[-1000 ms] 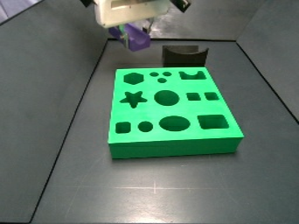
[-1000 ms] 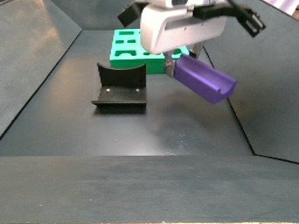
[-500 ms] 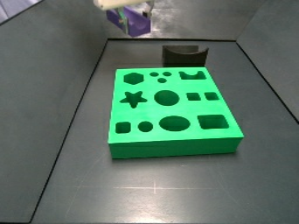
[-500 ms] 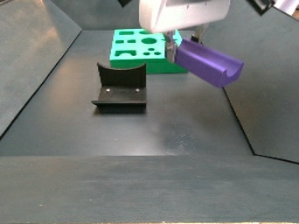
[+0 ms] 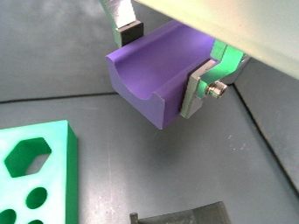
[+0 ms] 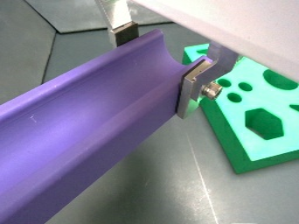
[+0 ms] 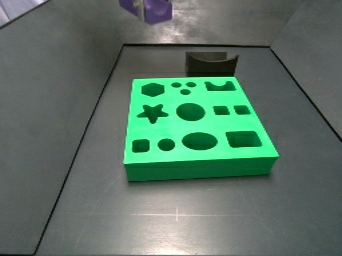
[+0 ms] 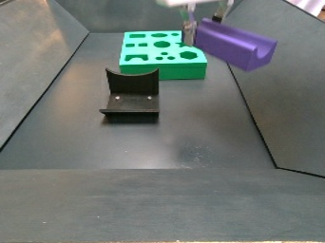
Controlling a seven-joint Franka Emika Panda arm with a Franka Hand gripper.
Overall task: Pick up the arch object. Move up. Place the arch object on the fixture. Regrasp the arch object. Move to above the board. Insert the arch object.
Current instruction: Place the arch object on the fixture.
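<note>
Higher than a second ago, the gripper [image 5: 163, 66] has risen until its body leaves both side views, carrying the arch [image 8: 238, 45] well above the floor. Its fingers [image 6: 195, 87] are clamped on the purple block's long sides, groove facing up in both wrist views. Below, the board [image 7: 197, 130] lies flat, and the fixture [image 8: 131, 95] stands just beside its end, bare.
</note>
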